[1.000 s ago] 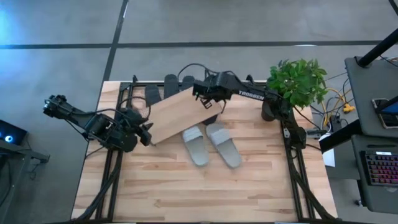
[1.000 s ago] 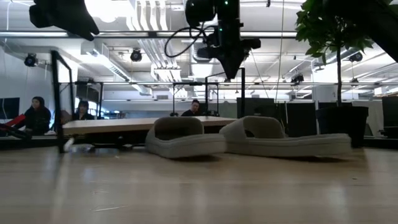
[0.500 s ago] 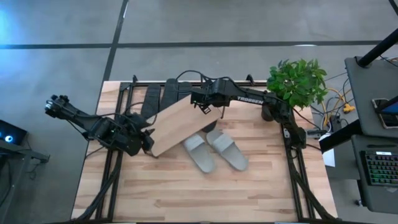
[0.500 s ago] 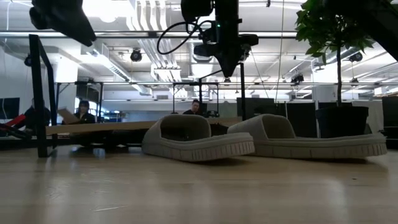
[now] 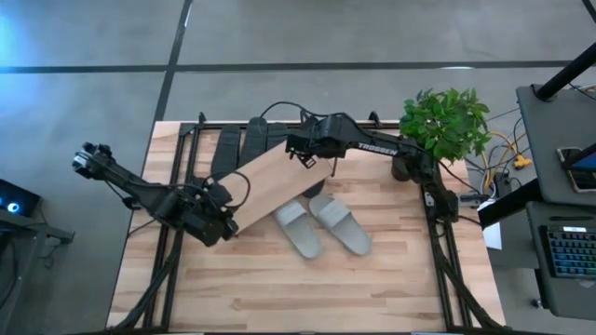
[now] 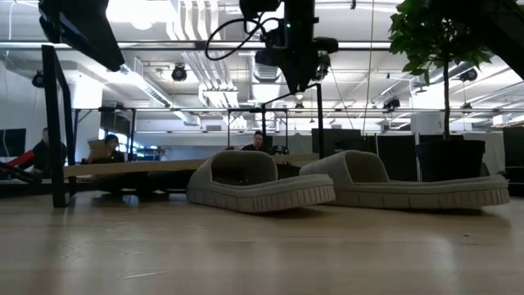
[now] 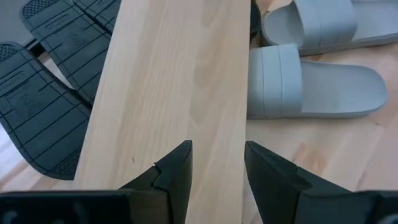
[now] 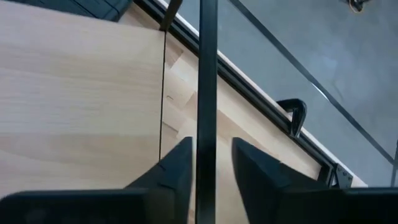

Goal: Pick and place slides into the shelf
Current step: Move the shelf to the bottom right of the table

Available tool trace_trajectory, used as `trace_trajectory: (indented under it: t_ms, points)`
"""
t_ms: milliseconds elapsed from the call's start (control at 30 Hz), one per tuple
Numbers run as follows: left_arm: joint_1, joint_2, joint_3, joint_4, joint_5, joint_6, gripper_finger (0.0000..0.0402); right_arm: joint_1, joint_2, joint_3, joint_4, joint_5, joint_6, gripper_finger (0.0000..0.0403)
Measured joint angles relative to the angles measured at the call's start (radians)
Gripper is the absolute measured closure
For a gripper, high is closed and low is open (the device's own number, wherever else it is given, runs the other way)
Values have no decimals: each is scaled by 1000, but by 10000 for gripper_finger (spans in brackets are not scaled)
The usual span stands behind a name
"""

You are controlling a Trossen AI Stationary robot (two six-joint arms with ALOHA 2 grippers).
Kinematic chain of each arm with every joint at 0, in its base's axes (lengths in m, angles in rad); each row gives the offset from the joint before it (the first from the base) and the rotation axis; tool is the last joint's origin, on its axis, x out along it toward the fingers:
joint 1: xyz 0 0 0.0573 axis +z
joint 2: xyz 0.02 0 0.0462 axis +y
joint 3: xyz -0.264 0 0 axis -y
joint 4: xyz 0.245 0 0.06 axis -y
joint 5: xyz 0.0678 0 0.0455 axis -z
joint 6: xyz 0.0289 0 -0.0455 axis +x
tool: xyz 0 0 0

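Shelf point(image 5: 277, 180) lies askew on the table point(image 5: 307, 288); its smooth pale board hides part of four dark ribbed-sole slides point(image 5: 237, 142) behind it. Two light grey slides point(image 5: 323, 223) sit just beside its front edge. Left gripper point(image 7: 217, 171) hovers parted over the board. Right gripper point(image 8: 204, 163) straddles a thin black frame bar point(image 8: 207, 74), released. Right arm reads "TROSSEN".

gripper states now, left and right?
Left gripper: open, over the shelf board.
Right gripper: open around a shelf frame bar, not clamping.
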Motion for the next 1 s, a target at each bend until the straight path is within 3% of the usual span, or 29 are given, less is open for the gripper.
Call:
trace_trajectory:
  t_ms: [267, 467, 733, 1000]
  points:
    - [0, 2, 0, 13, -10, -26, 269, -11, -22, 63, 85, 45, -139, 217]
    - [-1, -9, 0, 69, -19, -26, 269, -120, -24, 66, 227, -124, -192, 228]
    - [-1, -18, 0, 130, -27, -31, 269, -225, 8, 65, 369, -261, -268, 235]
    - [-1, -18, 0, 128, -30, -56, 269, -266, 31, 64, 387, -306, -309, 235]
